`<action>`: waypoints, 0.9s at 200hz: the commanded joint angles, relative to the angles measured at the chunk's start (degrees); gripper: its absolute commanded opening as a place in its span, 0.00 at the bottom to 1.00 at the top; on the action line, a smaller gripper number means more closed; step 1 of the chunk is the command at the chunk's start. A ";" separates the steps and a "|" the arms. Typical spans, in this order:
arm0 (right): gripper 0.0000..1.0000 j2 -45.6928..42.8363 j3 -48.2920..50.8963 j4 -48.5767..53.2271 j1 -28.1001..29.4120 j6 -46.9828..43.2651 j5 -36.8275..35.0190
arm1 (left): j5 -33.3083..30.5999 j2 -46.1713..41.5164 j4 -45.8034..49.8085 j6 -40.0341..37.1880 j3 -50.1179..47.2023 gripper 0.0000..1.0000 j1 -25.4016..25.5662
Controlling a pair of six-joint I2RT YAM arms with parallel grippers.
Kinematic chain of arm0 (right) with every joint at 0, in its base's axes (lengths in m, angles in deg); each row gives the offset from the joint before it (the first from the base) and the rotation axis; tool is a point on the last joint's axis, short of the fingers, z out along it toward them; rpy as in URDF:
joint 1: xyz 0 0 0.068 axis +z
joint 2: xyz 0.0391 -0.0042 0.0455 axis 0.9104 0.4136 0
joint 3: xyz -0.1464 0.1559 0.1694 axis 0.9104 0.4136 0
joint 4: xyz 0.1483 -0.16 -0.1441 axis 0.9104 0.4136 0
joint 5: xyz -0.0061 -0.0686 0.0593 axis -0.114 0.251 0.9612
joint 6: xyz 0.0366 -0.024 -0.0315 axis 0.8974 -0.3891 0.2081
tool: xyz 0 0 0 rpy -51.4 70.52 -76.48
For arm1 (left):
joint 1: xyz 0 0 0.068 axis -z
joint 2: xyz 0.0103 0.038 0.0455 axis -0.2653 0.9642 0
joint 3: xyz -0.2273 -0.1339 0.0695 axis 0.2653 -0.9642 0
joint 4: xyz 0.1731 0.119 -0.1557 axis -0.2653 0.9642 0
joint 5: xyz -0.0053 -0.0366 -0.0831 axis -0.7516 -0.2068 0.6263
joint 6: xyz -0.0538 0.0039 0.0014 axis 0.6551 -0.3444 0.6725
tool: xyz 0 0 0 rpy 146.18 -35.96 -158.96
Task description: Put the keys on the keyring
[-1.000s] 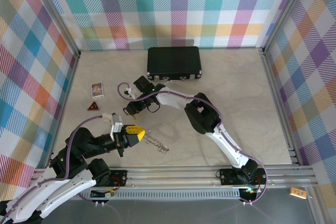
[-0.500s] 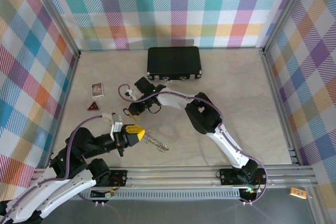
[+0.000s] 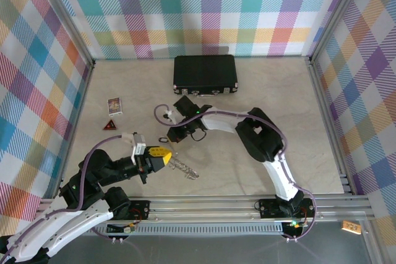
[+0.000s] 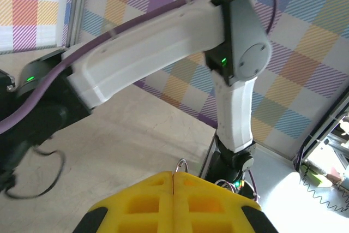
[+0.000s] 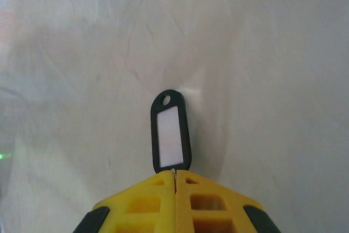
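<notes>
The keys (image 3: 184,168) are a short silvery chain trailing right from my left gripper (image 3: 167,158) near the table's front. That gripper (image 4: 174,174) is shut, with a thin metal loop (image 4: 184,165) of the bunch poking out between its yellow fingertips. The keyring (image 5: 172,135) looks like a small black oval tag with a white window and a hole at its far end. My right gripper (image 5: 175,172) is shut on its near end, above the pale tabletop. From above, the keyring (image 3: 163,140) sticks out left of the right gripper (image 3: 171,136), just beyond the left gripper.
A black case (image 3: 205,72) lies at the back centre. A small card box (image 3: 114,106) and a red triangular piece (image 3: 110,126) sit at the left. The right arm (image 4: 163,42) arches across the left wrist view. An aluminium rail (image 3: 247,202) borders the front edge.
The right gripper has closed on the keyring and carried it right and slightly nearer, and its elbow has swung right. The left gripper and keys have stayed put.
</notes>
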 commanded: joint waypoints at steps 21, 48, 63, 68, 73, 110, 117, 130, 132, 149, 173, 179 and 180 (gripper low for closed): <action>0.00 -13.37 13.98 3.51 -0.76 0.64 -9.27 | 0.33 1.89 -3.95 0.18 0.96 0.00 0.18; 0.00 -20.43 22.87 5.86 -0.72 2.63 -12.30 | 0.85 3.05 -5.49 0.16 0.60 0.00 0.15; 0.00 -23.71 26.92 6.66 -0.76 4.05 -13.33 | 1.01 3.79 -6.17 0.18 0.43 0.00 0.20; 0.00 -24.69 28.08 6.78 -0.76 4.51 -13.65 | 0.94 4.07 -6.28 0.19 0.43 0.00 0.12; 0.00 -25.61 29.18 6.88 -0.76 5.02 -13.88 | 0.99 4.35 -6.28 0.06 0.43 0.00 0.16; 0.00 -30.20 35.50 7.41 -0.77 7.46 -14.94 | 1.51 6.14 -7.43 0.10 -0.06 0.00 0.18; 0.00 -30.61 36.30 7.53 -0.79 7.85 -14.87 | 1.53 6.36 -7.67 0.06 -0.01 0.00 0.17; 0.00 -31.07 37.56 7.51 -0.76 8.45 -14.68 | 1.46 6.60 -7.85 -0.21 -0.14 0.00 0.15; 0.00 -31.13 37.75 7.57 -0.76 8.51 -14.68 | 1.39 6.61 -7.83 -0.26 -0.11 0.00 0.16; 0.00 -31.33 38.72 7.67 -0.76 8.93 -14.85 | 1.25 6.90 -7.71 -0.41 -0.28 0.00 0.17; 0.02 -31.63 39.11 8.05 -0.76 9.43 -15.25 | 1.45 7.22 -7.79 -0.49 -0.30 0.00 0.17; 0.04 -31.89 39.18 7.96 -0.76 9.56 -15.36 | 1.40 7.28 -7.68 -0.43 -0.17 0.00 0.10; 0.04 -31.92 39.20 7.95 -0.76 9.59 -15.37 | 1.37 7.25 -7.65 -0.43 -0.22 0.00 0.13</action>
